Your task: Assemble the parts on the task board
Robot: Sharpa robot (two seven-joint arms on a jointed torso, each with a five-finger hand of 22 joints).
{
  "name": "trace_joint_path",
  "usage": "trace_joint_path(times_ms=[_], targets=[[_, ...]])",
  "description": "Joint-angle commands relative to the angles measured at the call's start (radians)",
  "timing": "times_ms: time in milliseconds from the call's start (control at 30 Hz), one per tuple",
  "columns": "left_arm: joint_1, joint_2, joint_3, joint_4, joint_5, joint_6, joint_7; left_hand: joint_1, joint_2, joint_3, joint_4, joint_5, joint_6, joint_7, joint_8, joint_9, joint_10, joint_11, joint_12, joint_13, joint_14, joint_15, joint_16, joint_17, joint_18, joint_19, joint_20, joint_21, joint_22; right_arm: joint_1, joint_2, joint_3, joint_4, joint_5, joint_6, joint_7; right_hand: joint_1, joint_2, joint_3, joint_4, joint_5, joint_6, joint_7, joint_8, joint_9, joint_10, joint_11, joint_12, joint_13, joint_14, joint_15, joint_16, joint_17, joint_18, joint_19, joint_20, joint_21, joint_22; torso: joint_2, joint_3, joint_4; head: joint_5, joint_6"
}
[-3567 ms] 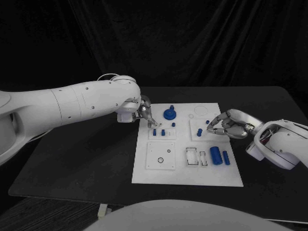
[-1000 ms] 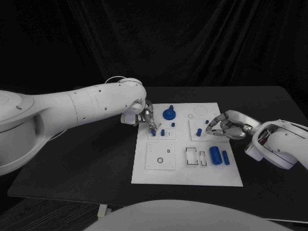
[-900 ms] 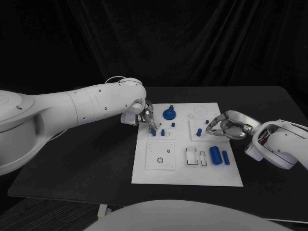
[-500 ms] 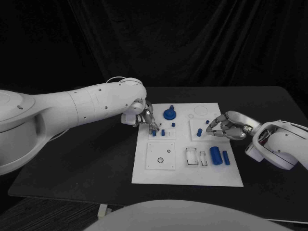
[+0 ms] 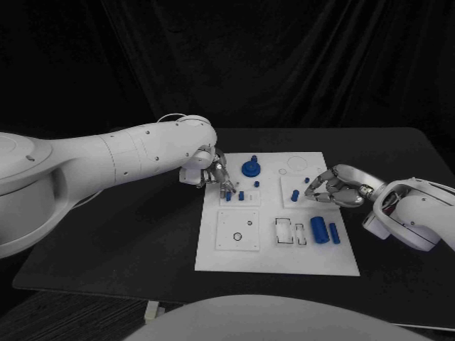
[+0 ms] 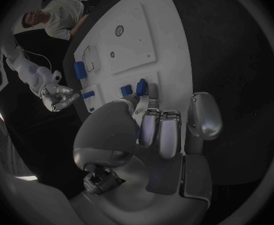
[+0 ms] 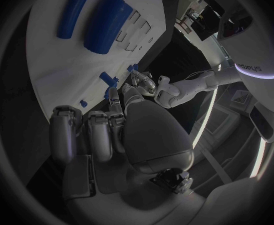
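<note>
Setting: a white task board (image 5: 276, 250) lies at the centre of a black desk (image 5: 135, 234), seen from above in the head view.

Left robot hand (image 5: 213, 172): it hangs over the board's upper-left edge, fingers drawn close and pointing down at a small blue peg (image 5: 227, 195). The left wrist view shows fingertips (image 6: 150, 102) right at two blue pegs (image 6: 127, 90), but whether they clamp one cannot be told.

Right robot hand (image 5: 330, 187): it sits at the board's right edge, in the middle right of the frame, fingers curled inward beside a small blue part (image 5: 294, 195). No view shows anything plainly held in it.

Parts on the board: a round blue knob piece (image 5: 250, 168) stands near the top centre; a second short peg (image 5: 241, 195) stands just beside the first.

Lower right of the board: a thick blue cylinder (image 5: 318, 229) and a thinner blue rod (image 5: 333, 233) lie side by side; the right wrist view shows the same pair on the white surface.

Lower left of the board: a square plate (image 5: 238, 229) with small holes.
</note>
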Motion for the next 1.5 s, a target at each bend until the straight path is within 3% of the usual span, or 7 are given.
trace_joint_path(times_ms=[33, 267, 533, 767, 867, 1200, 1500], targets=[[-0.003, 0.000, 0.000, 0.003, 0.012, -0.001, 0.004, -0.001, -0.002, 0.000, -0.006, 0.012, 0.006, -0.005, 0.010, 0.009, 0.017, 0.001, 0.000, 0.136, 0.075, 0.008, -0.001, 0.210, 0.010, 0.005, 0.003, 0.003, 0.159, -0.003, 0.000, 0.001, 0.000, 0.000, 0.015, -0.018, 0.009, -0.001, 0.000, -0.006, 0.006, -0.001, -0.002, -0.001, 0.002, 0.108, -0.006, -0.003, 0.073, 0.102, -0.007, 0.003, 0.263, 0.009, 0.029, -0.003, -0.005, 0.220, 0.000, -0.0003, -0.0001, 0.000, 0.000], [-0.003, 0.000, 0.000, 0.004, 0.012, -0.010, 0.013, 0.017, -0.013, 0.010, -0.013, 0.072, -0.011, -0.014, 0.070, 0.079, 0.018, -0.006, 0.003, 0.137, 0.076, 0.002, 0.002, 0.211, 0.010, 0.007, -0.001, 0.006, 0.160, -0.003, 0.000, 0.001, 0.000, 0.000, 0.020, -0.022, 0.010, 0.000, 0.001, -0.006, 0.009, 0.000, -0.002, -0.001, 0.002, 0.108, -0.006, -0.003, 0.073, 0.102, -0.007, 0.003, 0.263, 0.009, 0.029, -0.003, -0.005, 0.220, 0.000, -0.0002, 0.0000, -0.001, 0.000], [-0.003, 0.000, 0.000, 0.005, 0.012, -0.017, 0.028, 0.057, -0.035, 0.055, -0.038, 0.198, -0.049, -0.021, 0.119, 0.146, 0.018, -0.013, 0.004, 0.138, 0.076, -0.004, 0.003, 0.213, 0.010, 0.007, -0.007, 0.006, 0.160, -0.003, 0.001, 0.001, -0.001, 0.000, 0.028, -0.027, 0.011, 0.003, 0.003, -0.007, 0.013, 0.001, -0.002, 0.000, 0.002, 0.108, -0.006, -0.003, 0.073, 0.102, -0.007, 0.003, 0.263, 0.009, 0.029, -0.002, -0.006, 0.220, 0.000, 0.0000, -0.0003, 0.001, 0.000], [-0.003, -0.002, 0.000, 0.007, 0.012, -0.023, 0.032, 0.067, -0.043, 0.076, -0.047, 0.210, -0.057, -0.022, 0.127, 0.157, 0.018, -0.014, 0.003, 0.138, 0.076, -0.005, 0.003, 0.212, 0.009, 0.008, -0.008, 0.008, 0.160, -0.004, 0.001, 0.001, -0.001, 0.000, 0.034, -0.030, 0.011, 0.004, 0.003, -0.007, 0.016, 0.002, -0.002, 0.000, 0.002, 0.108, -0.006, -0.003, 0.073, 0.102, -0.007, 0.003, 0.263, 0.010, 0.028, -0.002, -0.007, 0.219, 0.000, -0.0001, -0.0001, 0.002, 0.000], [-0.003, -0.004, 0.000, 0.010, 0.012, -0.026, 0.032, 0.053, -0.048, 0.083, -0.037, 0.183, -0.060, -0.020, 0.130, 0.162, 0.018, -0.013, 0.004, 0.138, 0.076, -0.004, 0.002, 0.211, 0.009, 0.008, -0.008, 0.009, 0.160, -0.004, 0.001, 0.001, -0.001, 0.000, 0.036, -0.031, 0.011, 0.005, 0.004, -0.007, 0.017, 0.002, -0.002, 0.001, 0.002, 0.108, -0.006, -0.003, 0.073, 0.102, -0.007, 0.003, 0.263, 0.009, 0.028, -0.002, -0.007, 0.219, 0.000, -0.0001, 0.0000, 0.002, 0.000], [-0.003, -0.007, 0.000, 0.014, 0.012, -0.018, 0.022, -0.025, -0.049, 0.071, 0.000, -0.012, -0.061, -0.014, 0.138, 0.175, 0.022, -0.007, 0.008, 0.140, 0.076, 0.000, 0.002, 0.211, 0.009, 0.010, -0.004, 0.010, 0.160, -0.004, 0.001, 0.001, -0.002, 0.000, 0.040, -0.033, 0.011, 0.007, 0.005, -0.007, 0.023, 0.002, -0.003, 0.001, 0.002, 0.108, -0.007, -0.003, 0.073, 0.102, -0.008, 0.003, 0.263, 0.010, 0.027, -0.002, -0.008, 0.219, 0.000, -0.0001, -0.0001, 0.003, 0.000], [-0.002, -0.009, 0.000, 0.015, 0.012, -0.014, 0.008, -0.057, -0.045, 0.058, 0.002, -0.044, -0.056, -0.014, 0.145, 0.183, 0.018, -0.007, 0.002, 0.135, 0.073, 0.001, -0.006, 0.205, 0.009, 0.011, -0.004, 0.009, 0.160, -0.005, 0.001, 0.001, -0.002, 0.000, 0.043, -0.035, 0.010, 0.009, 0.007, -0.007, 0.029, 0.002, -0.002, 0.000, 0.003, 0.108, -0.007, -0.003, 0.073, 0.102, -0.008, 0.003, 0.263, 0.010, 0.027, -0.003, -0.008, 0.219, 0.000, -0.0001, -0.0001, 0.003, 0.000]])
